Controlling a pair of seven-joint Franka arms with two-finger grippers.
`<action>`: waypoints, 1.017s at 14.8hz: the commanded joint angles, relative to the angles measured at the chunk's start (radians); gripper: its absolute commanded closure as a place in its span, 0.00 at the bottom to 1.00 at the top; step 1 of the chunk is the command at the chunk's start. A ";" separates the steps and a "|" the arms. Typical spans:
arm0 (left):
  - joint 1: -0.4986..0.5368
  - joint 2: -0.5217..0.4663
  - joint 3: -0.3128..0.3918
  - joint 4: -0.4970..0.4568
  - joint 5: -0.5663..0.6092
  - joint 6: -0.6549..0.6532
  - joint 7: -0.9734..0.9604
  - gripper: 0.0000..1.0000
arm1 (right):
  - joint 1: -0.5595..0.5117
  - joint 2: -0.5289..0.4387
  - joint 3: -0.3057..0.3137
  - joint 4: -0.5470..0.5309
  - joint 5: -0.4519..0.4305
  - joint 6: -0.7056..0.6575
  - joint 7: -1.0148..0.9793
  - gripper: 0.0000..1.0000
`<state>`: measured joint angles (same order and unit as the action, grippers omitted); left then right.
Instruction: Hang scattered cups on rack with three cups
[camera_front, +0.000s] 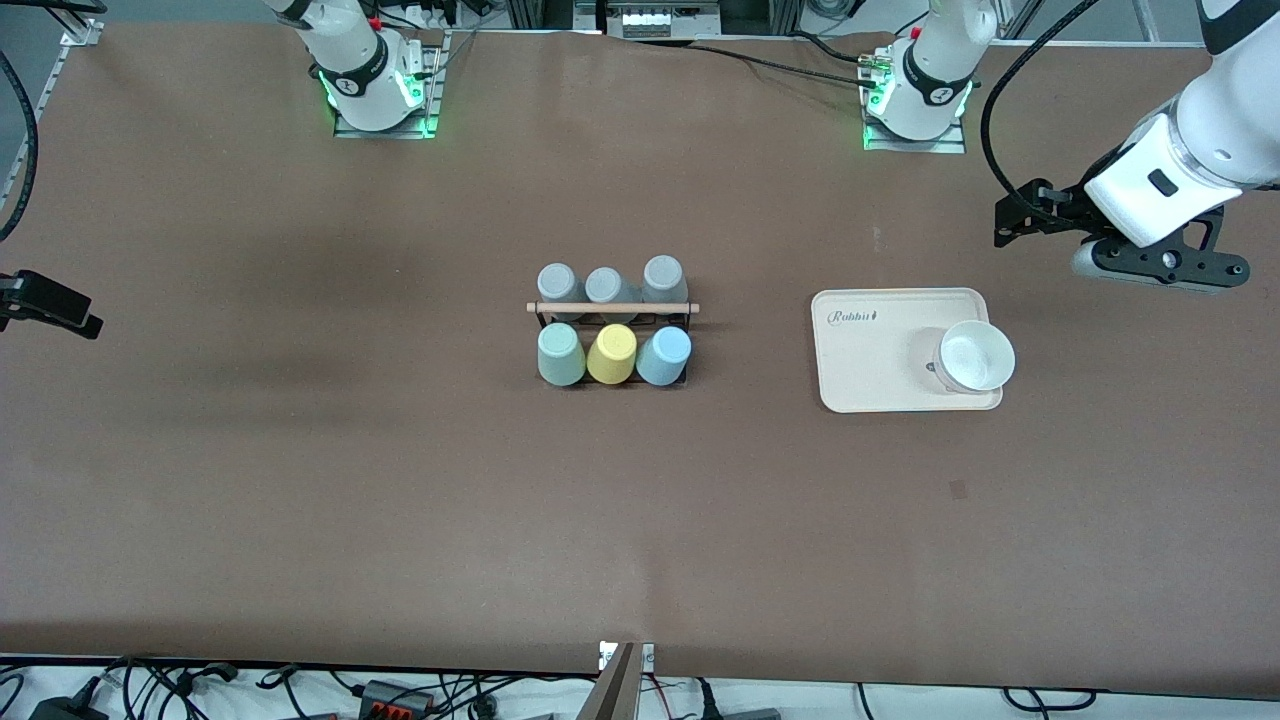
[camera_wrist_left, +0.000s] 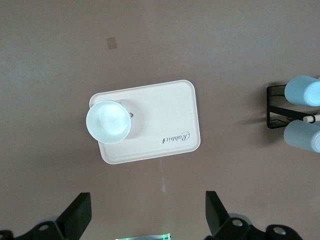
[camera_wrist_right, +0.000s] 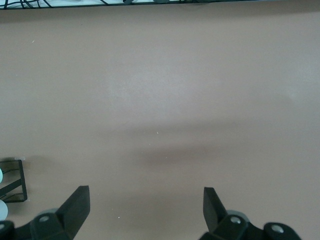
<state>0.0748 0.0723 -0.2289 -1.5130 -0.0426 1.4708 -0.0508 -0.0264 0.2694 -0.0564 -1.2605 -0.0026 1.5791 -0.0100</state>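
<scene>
The rack (camera_front: 612, 308), black wire with a wooden rod on top, stands mid-table. The pale mint green cup (camera_front: 560, 355) and the light blue cup (camera_front: 663, 356) sit upside down on its nearer row, with a yellow cup (camera_front: 611, 354) between them. Three grey cups (camera_front: 604, 286) fill the farther row. My left gripper (camera_front: 1005, 220) is open and empty, up in the air by the left arm's end; in its wrist view (camera_wrist_left: 147, 210) the rack's end (camera_wrist_left: 278, 109) and the light blue cup (camera_wrist_left: 302, 90) show. My right gripper (camera_front: 85, 322) hangs open and empty (camera_wrist_right: 146, 205) at the right arm's end.
A cream rectangular tray (camera_front: 870, 350) lies between the rack and the left arm's end, with a white bowl (camera_front: 975, 356) on it; both show in the left wrist view, the tray (camera_wrist_left: 165, 115) and the bowl (camera_wrist_left: 108, 121). A rack corner (camera_wrist_right: 12, 180) shows in the right wrist view.
</scene>
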 joint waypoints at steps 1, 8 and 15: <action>0.008 0.007 -0.001 0.017 0.020 0.022 0.015 0.00 | 0.011 -0.059 -0.005 -0.103 0.004 0.045 -0.018 0.00; 0.006 0.007 -0.001 0.016 0.020 0.034 0.025 0.00 | 0.013 -0.225 -0.002 -0.393 0.001 0.202 -0.021 0.00; 0.008 0.006 0.000 0.016 0.018 0.031 0.026 0.00 | 0.013 -0.228 0.001 -0.369 0.006 0.084 -0.018 0.00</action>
<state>0.0778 0.0725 -0.2262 -1.5131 -0.0421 1.5017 -0.0498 -0.0187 0.0569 -0.0546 -1.6183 -0.0026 1.6775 -0.0122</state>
